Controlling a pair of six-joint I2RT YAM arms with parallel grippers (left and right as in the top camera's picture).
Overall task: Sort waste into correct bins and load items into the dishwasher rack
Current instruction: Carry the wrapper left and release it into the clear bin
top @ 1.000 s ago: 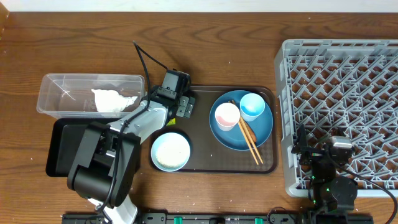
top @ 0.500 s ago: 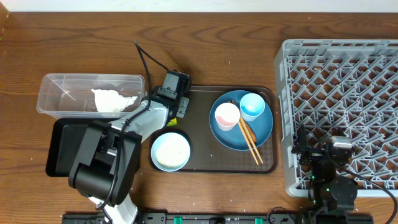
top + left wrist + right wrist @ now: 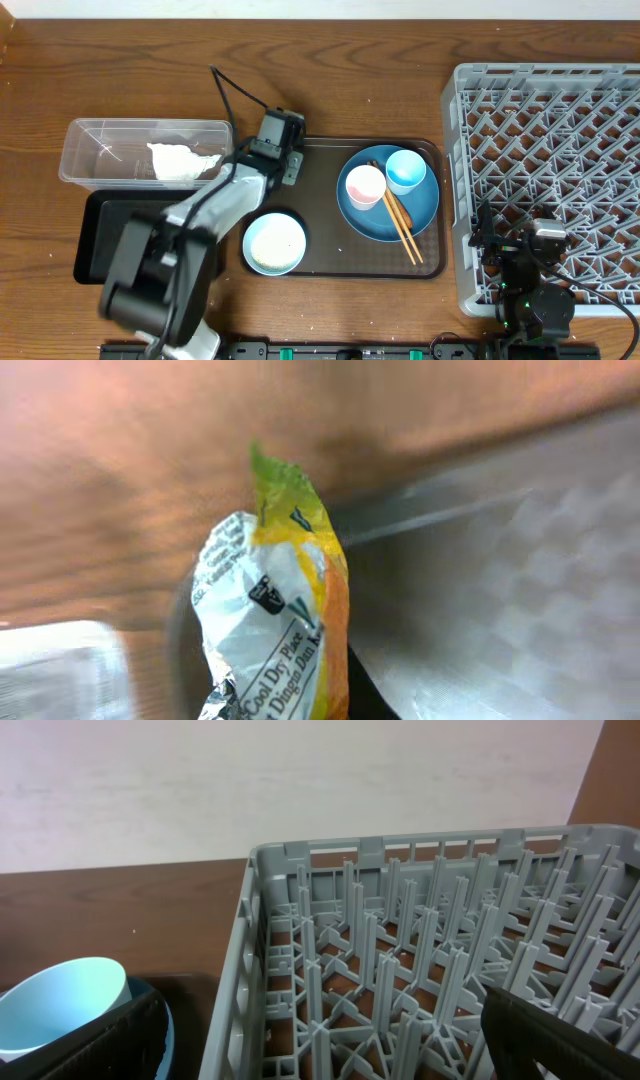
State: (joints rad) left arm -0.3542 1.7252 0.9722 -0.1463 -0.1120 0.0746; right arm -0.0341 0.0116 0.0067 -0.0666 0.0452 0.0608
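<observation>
My left gripper [image 3: 291, 166] is shut on a crumpled snack wrapper [image 3: 275, 620], white, yellow and orange, held above the brown tray's [image 3: 330, 262] far left corner. In the overhead view the gripper hides the wrapper. On the tray a blue plate [image 3: 422, 212] carries a pink cup [image 3: 365, 186], a blue cup [image 3: 405, 170] and chopsticks [image 3: 402, 228]. A white bowl [image 3: 275, 243] stands at the tray's near left. My right gripper [image 3: 320, 1042] is open over the near left corner of the grey dishwasher rack [image 3: 560, 130], holding nothing.
A clear bin [image 3: 100, 150] holding white tissue [image 3: 180, 160] stands left of the tray. A black bin [image 3: 100, 235] lies in front of it, partly under my left arm. The blue cup [image 3: 60, 1005] shows at the right wrist view's left edge.
My left gripper has shut on the wrapper and shifted slightly up and left with it. The right arm has not moved.
</observation>
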